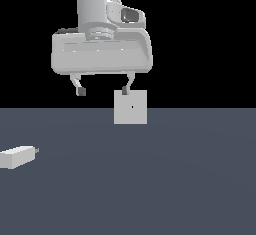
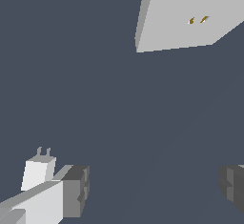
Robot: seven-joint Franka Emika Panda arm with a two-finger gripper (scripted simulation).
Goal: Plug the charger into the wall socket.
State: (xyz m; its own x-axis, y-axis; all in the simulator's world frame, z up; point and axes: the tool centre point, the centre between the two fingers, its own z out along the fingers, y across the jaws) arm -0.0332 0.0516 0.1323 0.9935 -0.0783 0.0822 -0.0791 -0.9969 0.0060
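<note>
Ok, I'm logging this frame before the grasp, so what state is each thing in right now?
Small off-white rectangular charger: lying flat on the floor, ungrasped, unplugged.
Flat pale grey square wall socket: upright, nothing plugged in.
Robot's hand: open, empty, raised above the floor.

We see the charger [image 1: 17, 157] cut off by the exterior view's left edge; in the wrist view one finger [image 2: 52, 199] of the hand [image 1: 103, 92] partly covers it. The wall socket [image 2: 190, 15] runs past the wrist picture's edge. Its hole [image 1: 132, 107] looks small but can be made out.
</note>
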